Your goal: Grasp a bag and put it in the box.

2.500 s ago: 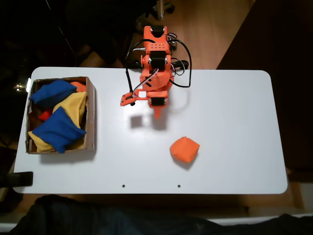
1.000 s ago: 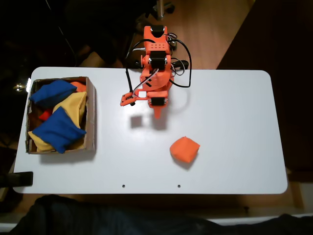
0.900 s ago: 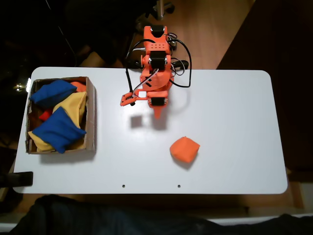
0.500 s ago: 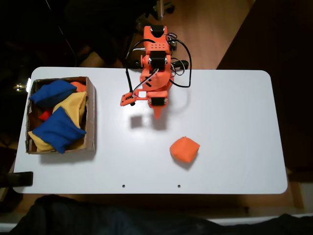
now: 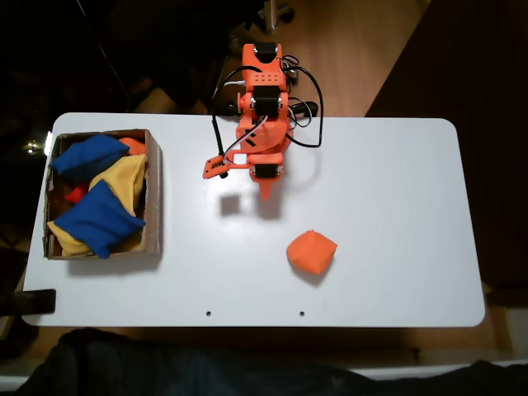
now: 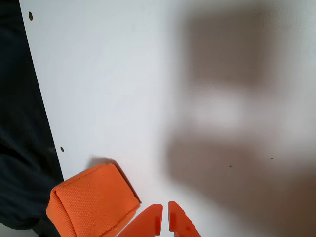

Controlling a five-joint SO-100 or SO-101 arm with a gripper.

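Bag (image 5: 312, 252), orange and plump, lying loose on the white table (image 5: 396, 206), a little toward five o'clock of the table's middle in the fixed view, nothing touching it. Seen again in the wrist view (image 6: 91, 202) at the seven o'clock corner, close to the table's near edge, woven cloth plain to see, a shadow along its upper side.

Claw (image 6: 164, 219) poking in from the bottom edge of the wrist view, just beside the bag at its three o'clock, the two orange fingertips (image 6: 153, 218) drawn nearly together with a thin slit between, gripping nothing. In the fixed view, folded back over the table's far edge at twelve o'clock from the bag as part of the orange arm (image 5: 262, 124), with a pointed orange tip aimed toward six o'clock and well apart from the bag; black cables (image 5: 309, 107) looping round the arm's base.

Box (image 5: 153, 198) of brown cardboard at nine o'clock on the table, well apart from the bag, holding two blue bean bags (image 5: 97, 219) and yellow bean bags (image 5: 124, 177) piled together, with bits of orange showing between them.

Two small holes (image 5: 208, 313) near the table's six o'clock edge. Dark cloth (image 5: 165, 371) beyond that edge.
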